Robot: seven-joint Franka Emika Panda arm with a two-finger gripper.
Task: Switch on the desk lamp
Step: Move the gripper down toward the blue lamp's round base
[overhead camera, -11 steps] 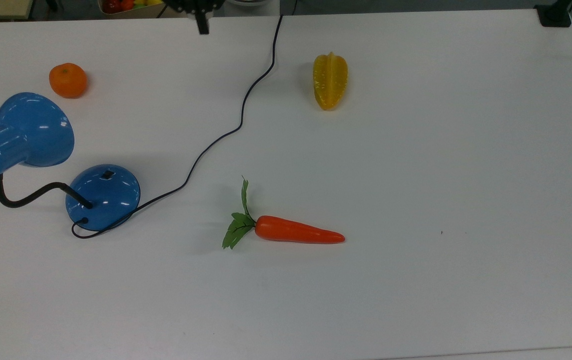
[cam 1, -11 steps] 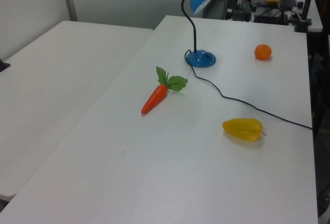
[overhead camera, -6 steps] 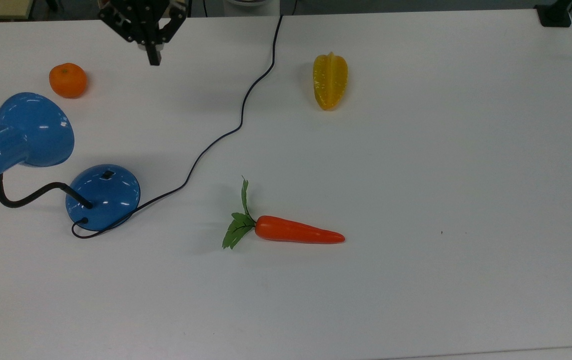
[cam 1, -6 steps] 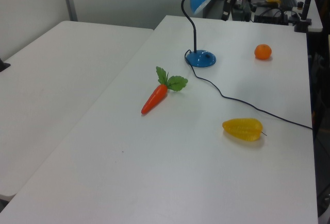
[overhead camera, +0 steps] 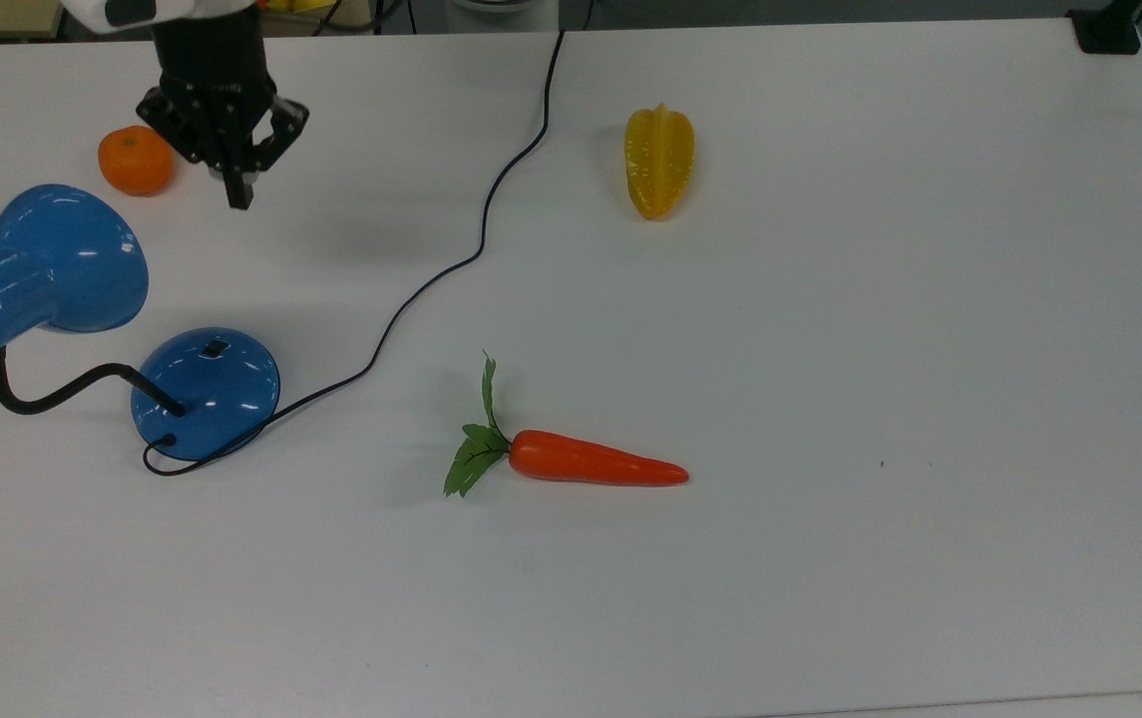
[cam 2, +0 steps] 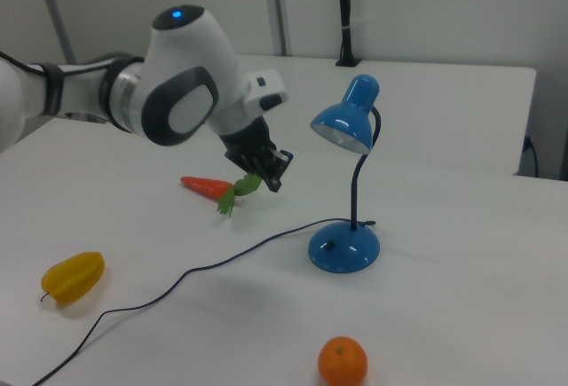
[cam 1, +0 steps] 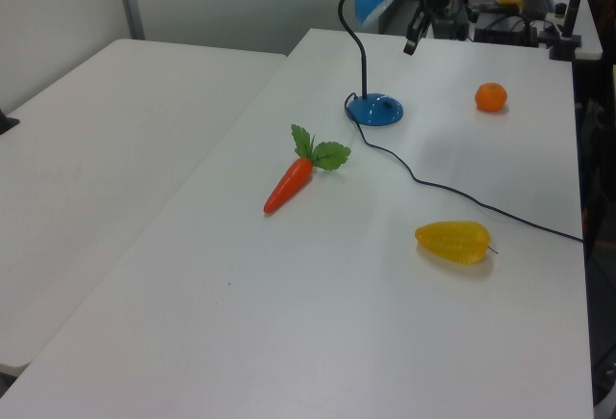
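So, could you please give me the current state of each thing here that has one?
Lamp: upright on the table, unlit, switch untouched.
Cord: slack, trailing across the table from the base.
Gripper: shut, empty, in the air, apart from the lamp.
Orange: resting on the table.
Carrot: lying on its side.
Starfruit: lying on the table.

Bright, even overhead light fills the scene. The white table (overhead camera: 830, 349) reads slightly bluish and casts only soft, faint shadows, one lying just below the gripper (overhead camera: 240, 199) in the top view. Small white glints sit on the desk lamp (overhead camera: 206, 389), its blue base and shade.
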